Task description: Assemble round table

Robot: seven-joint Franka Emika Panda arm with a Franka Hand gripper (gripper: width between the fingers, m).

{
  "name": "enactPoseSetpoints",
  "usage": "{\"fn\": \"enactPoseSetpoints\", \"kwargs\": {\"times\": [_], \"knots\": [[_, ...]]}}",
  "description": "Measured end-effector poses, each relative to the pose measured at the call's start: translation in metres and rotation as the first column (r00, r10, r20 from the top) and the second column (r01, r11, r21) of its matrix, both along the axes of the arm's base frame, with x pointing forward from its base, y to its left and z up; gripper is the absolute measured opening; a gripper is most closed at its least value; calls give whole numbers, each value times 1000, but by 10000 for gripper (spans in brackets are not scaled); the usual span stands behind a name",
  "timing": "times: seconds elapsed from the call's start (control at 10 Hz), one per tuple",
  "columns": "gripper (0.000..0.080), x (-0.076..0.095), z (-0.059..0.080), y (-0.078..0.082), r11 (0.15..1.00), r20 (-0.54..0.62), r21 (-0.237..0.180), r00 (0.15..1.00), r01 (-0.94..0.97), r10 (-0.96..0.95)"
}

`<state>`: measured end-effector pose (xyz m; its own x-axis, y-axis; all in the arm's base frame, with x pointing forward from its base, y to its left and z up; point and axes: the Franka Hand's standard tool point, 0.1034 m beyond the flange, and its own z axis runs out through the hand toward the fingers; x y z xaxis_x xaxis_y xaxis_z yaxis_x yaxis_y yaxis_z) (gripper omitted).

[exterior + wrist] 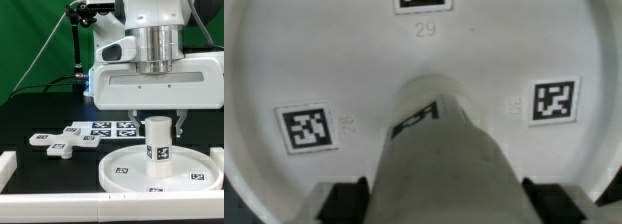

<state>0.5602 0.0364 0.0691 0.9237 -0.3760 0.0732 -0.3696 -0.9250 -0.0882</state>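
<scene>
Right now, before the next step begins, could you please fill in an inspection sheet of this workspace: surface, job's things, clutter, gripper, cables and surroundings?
Surface: black table, edged by white border blocks.
Job's things: leg stands upright on the round disc; cross-shaped base lies apart from them, towards the exterior view's left.
Clutter: nothing seen; only the marker board lies behind the disc.
Grippers: gripper shut on the leg, one finger on each side.
Cables: black cable runs in front of the backdrop, away from the parts.
Surroundings: green backdrop.
</scene>
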Motion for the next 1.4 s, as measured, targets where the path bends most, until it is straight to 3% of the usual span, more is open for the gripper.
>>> {"fn": "enactPoseSetpoints", "kwargs": {"times": [0.6,0.9,1.2,1.4], "knots": [[409,0,0,0,928,-34,60,930,367,-366],[409,-1,0,1,763,-92,102,770,638,-632],[409,0,0,2,561,-143,111,572,820,-808],[409,0,0,2,511,-158,115,523,852,-837]]}}
